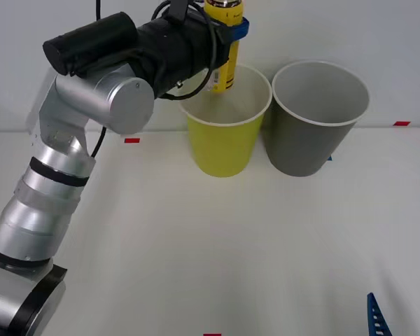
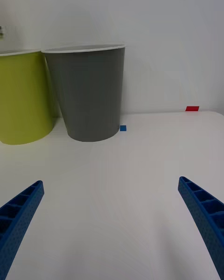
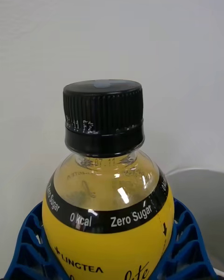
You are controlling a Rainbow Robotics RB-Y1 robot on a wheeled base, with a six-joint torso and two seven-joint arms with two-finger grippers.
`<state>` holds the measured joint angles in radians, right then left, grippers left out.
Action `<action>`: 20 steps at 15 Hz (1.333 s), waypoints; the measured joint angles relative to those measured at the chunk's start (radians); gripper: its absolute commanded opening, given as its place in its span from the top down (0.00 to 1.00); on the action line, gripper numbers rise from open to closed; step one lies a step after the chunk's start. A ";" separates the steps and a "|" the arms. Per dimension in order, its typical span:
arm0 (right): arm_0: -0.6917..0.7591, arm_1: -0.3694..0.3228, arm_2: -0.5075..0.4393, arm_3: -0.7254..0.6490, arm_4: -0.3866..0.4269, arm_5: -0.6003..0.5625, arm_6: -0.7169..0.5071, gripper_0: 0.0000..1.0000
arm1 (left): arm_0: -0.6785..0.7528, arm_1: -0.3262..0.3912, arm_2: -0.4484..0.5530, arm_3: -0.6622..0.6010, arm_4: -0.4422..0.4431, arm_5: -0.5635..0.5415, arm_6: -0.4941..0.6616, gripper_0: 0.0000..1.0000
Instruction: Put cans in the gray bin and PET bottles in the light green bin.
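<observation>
Bottle is held upright, clamped in the left gripper above the light green bin, poised for dropping there, not into the gray bin just right, while the right gripper is parked open near.

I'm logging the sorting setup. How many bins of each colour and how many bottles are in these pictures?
Light green bin: 1
Gray bin: 1
PET bottle, held over the light green bin by the left hand: 1
Total: 3
</observation>
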<state>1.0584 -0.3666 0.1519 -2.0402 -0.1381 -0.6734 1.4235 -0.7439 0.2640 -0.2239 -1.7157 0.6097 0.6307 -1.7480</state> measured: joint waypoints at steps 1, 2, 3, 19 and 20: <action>0.000 0.000 0.000 0.000 0.000 0.000 0.000 0.00 | 0.000 0.000 -0.019 0.015 0.000 -0.030 0.001 1.00; 0.000 0.000 0.000 0.000 0.000 0.000 0.000 0.00 | 0.000 0.000 -0.033 0.025 0.000 -0.050 0.002 1.00; 0.000 0.000 0.000 0.000 0.000 0.000 0.000 0.00 | 0.000 -0.001 -0.041 0.032 0.000 -0.062 0.005 1.00; 0.000 0.000 0.000 0.000 0.000 0.000 0.000 0.00 | -0.009 0.006 -0.071 0.071 -0.004 -0.132 0.011 0.00; 0.000 0.000 0.000 0.000 0.000 0.000 0.000 0.00 | -0.009 0.008 -0.071 0.071 -0.004 -0.132 0.011 0.00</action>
<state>1.0584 -0.3666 0.1519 -2.0402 -0.1381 -0.6734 1.4235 -0.7532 0.2719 -0.2946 -1.6443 0.6060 0.4983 -1.7367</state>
